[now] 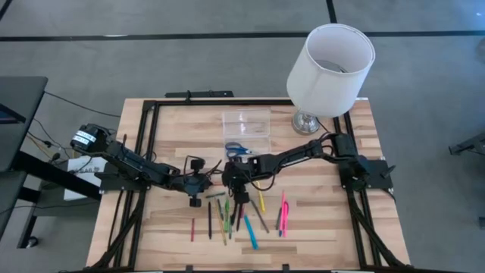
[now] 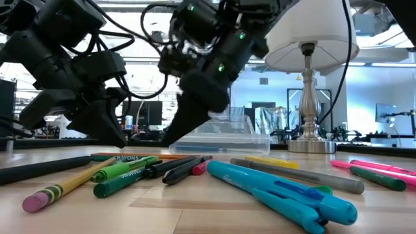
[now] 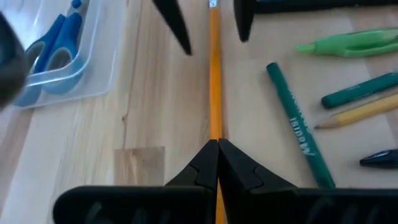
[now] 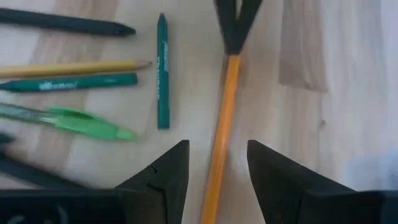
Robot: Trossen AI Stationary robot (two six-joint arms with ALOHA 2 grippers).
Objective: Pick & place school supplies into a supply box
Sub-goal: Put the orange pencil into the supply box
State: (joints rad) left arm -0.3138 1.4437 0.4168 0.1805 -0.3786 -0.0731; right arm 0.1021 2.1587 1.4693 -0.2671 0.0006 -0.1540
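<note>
Wooden table, white lamp (image 1: 333,64) at its far right corner: two arms meet over one orange pencil.

Near the table's middle, the left gripper (image 3: 217,149) is pinched tight on one end of the orange pencil (image 3: 215,81), while the right gripper (image 4: 217,165) straddles the other end, jaws apart, gripping nothing. The supply box (image 1: 246,133) sits toward the far edge; only the scissors (image 1: 236,149) show inside. Pencils, pens and pink markers (image 1: 283,214) lie loose toward the near edge — most of the job remains, I'd judge.
</note>
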